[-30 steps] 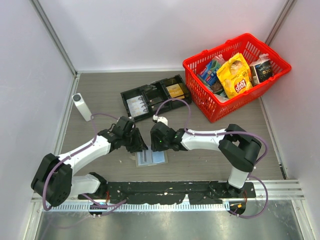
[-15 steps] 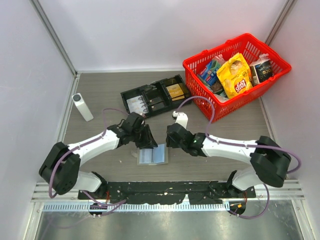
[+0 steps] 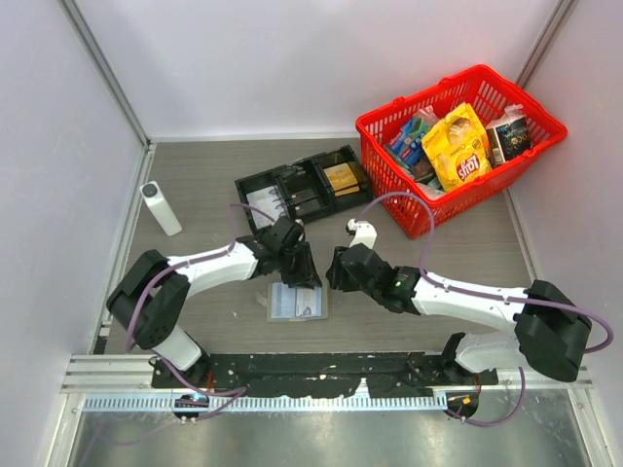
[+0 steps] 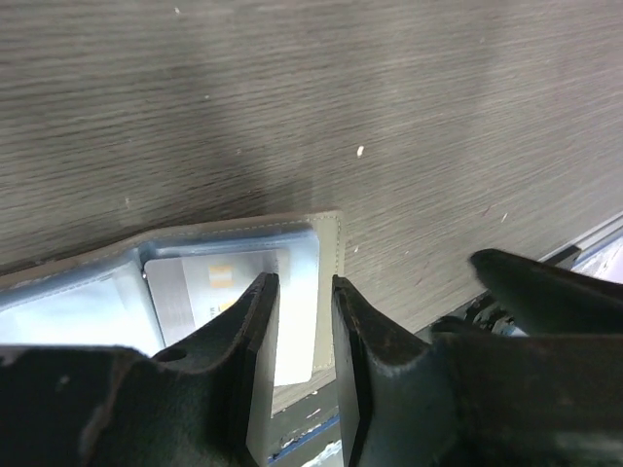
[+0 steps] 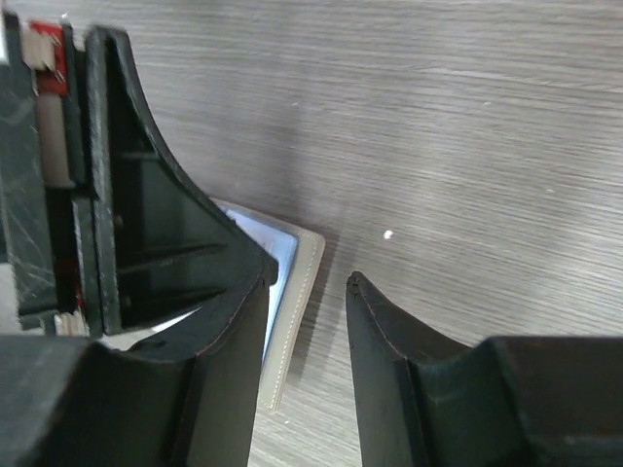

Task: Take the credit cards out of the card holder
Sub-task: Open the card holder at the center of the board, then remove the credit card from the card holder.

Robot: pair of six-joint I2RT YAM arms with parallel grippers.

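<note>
The card holder [image 3: 297,302] lies open and flat on the table, grey with a stitched edge [image 4: 334,255]. A whitish credit card sits in its pale blue right pocket. My left gripper [image 3: 300,275] hovers over the holder's upper right part. Its jaws [image 4: 300,284] stand a narrow gap apart, and the flat card and the holder's edge show through the gap. My right gripper [image 3: 337,277] is just right of the holder and open [image 5: 310,274]. Its left finger is over the holder's edge [image 5: 300,292], with bare table between the jaws.
A long black compartmented tray [image 3: 302,190] lies behind the grippers. A red basket [image 3: 384,180] of snack packs stands at the back right. A white cylinder [image 3: 161,207] stands at the left. Walls close in the table on three sides.
My left gripper has moved right, from the holder's left side to over its upper right part. The right gripper has drawn back rightward. The left jaws have narrowed slightly.
</note>
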